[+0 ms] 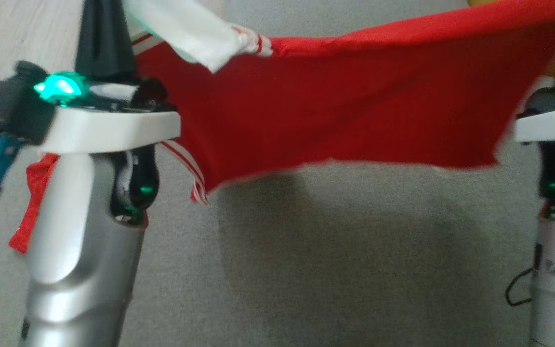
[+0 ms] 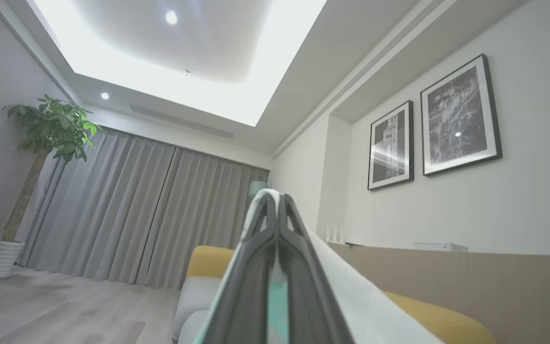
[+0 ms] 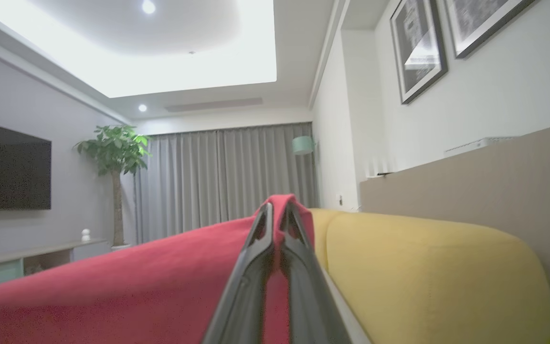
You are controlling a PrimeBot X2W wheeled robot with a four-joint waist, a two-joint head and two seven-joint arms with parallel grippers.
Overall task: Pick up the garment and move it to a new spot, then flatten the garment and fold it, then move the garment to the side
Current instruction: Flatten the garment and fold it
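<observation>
Garment [image 1: 354, 111], red and white, hangs stretched taut in the air, left fingers [image 2: 253, 277] clenched on its white edge, right fingers [image 3: 248, 286] clenched on its red corner.

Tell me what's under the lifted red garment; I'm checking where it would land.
Under the red garment, held by the left gripper and right gripper, lies a grey surface bearing its shadow. The part behind the cloth is covered.
</observation>
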